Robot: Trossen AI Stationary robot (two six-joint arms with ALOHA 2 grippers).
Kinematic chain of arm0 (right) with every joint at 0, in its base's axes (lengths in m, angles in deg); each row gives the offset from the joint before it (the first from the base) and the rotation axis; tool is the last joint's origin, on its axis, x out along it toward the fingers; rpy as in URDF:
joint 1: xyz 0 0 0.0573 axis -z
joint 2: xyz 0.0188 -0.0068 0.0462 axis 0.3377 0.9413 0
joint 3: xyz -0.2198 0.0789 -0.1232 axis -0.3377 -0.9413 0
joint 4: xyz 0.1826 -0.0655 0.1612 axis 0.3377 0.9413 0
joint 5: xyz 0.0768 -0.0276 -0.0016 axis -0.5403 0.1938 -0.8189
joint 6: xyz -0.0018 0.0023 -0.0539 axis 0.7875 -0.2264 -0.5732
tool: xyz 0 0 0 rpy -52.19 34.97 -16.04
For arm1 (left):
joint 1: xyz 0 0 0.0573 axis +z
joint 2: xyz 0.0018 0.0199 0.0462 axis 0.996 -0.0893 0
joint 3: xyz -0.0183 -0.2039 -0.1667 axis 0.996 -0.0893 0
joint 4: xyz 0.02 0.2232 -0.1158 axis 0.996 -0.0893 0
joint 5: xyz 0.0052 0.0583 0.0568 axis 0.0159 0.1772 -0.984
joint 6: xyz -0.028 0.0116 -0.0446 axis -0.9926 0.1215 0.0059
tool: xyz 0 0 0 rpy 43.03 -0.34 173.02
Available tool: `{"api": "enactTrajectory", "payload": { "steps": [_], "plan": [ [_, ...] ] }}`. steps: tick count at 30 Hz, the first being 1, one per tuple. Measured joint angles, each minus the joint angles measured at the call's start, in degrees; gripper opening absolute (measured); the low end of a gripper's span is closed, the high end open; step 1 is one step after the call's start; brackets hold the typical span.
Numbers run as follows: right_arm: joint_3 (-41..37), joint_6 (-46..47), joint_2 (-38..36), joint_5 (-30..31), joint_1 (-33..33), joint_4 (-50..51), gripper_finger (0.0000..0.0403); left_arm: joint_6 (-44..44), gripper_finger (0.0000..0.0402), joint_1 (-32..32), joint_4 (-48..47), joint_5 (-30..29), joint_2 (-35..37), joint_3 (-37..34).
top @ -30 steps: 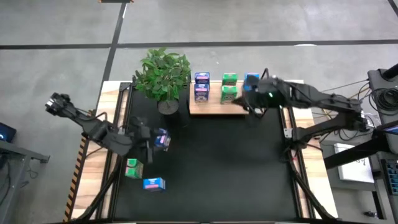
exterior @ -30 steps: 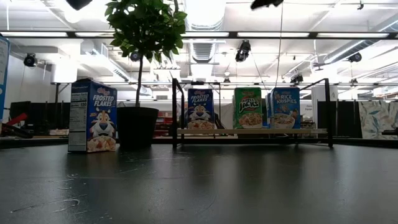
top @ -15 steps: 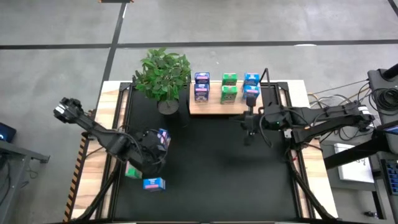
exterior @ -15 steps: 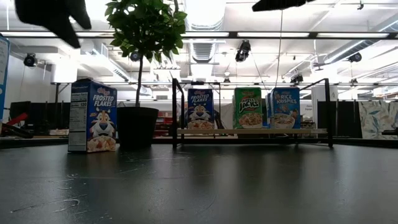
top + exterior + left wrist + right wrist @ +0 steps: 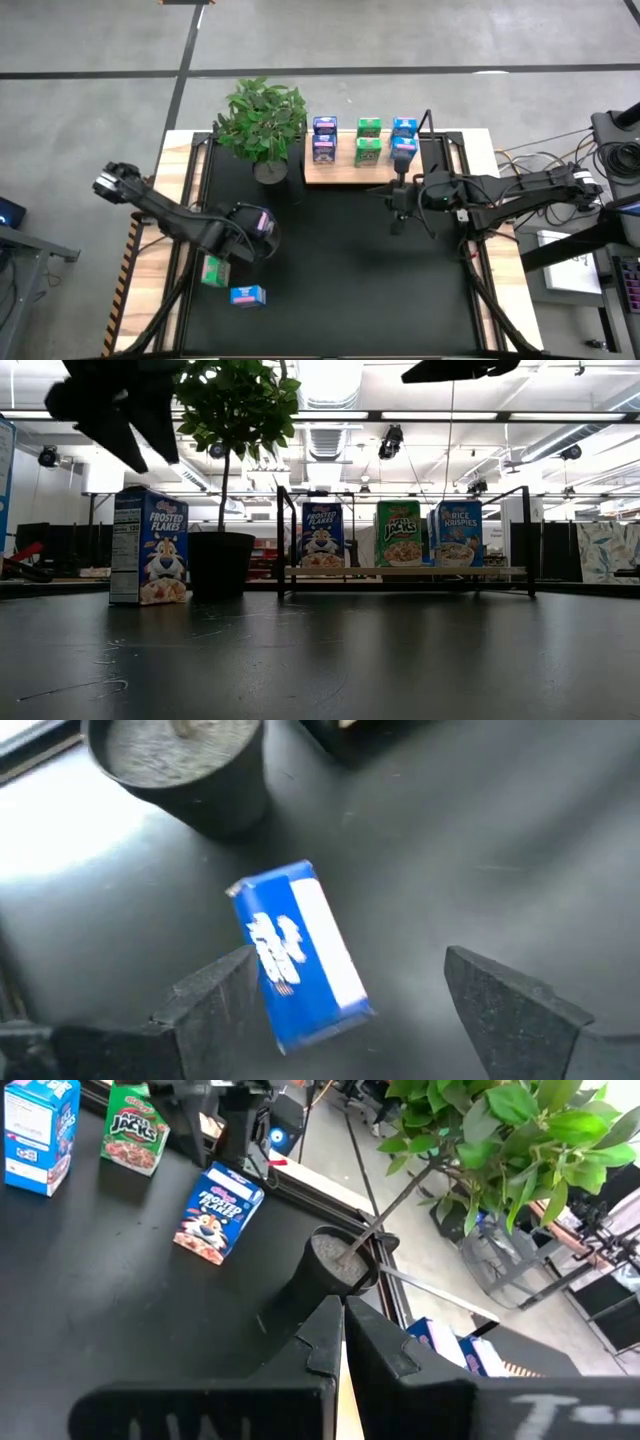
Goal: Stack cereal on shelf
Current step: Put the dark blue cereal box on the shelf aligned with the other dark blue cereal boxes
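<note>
A dark blue cereal box (image 5: 300, 955) stands upright on the black mat, left of the plant pot (image 5: 270, 170); the low view shows it too (image 5: 150, 545). My left gripper (image 5: 360, 1010) hovers above it, open and tipped downward, one finger on either side and clear of the box (image 5: 115, 405). A green box (image 5: 215, 270) and a light blue box (image 5: 247, 295) lie nearer the table's near edge. The wooden shelf (image 5: 345, 175) holds dark blue, green and light blue boxes (image 5: 398, 532). My right gripper (image 5: 400, 205) hangs shut, holding nothing, just in front of the shelf.
A leafy potted plant (image 5: 262, 118) stands at the far left, next to the shelf's left end. A thin black frame (image 5: 405, 530) surrounds the shelf. Bare black mat (image 5: 340, 280) stretches across the middle and the near right.
My left gripper has come down over the dark blue box, tipping downward and rolling, so its fingers now straddle the box. My right gripper has drawn back from the shelf's light blue boxes toward the table's near edge and sunk a little, then held still.
</note>
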Motion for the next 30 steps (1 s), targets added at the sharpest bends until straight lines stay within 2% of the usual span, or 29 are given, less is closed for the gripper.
{"api": "enactTrajectory", "payload": {
  "steps": [9,19,30],
  "plan": [
    [0.0,0.0,1.2,-0.2,0.0,0.2,0.0009,-0.4,0.0292,2.0,-0.2,-0.7,0.0,-5.4],
    [0.0,0.0,2.4,-0.2,0.0,0.1,0.0009,-0.4,0.0287,2.0,7.1,-0.8,0.2,-10.3],
    [0.0,0.1,2.5,-0.2,0.0,0.2,0.0009,-0.3,0.0221,2.0,8.8,0.2,0.2,-11.2]
  ]
}}
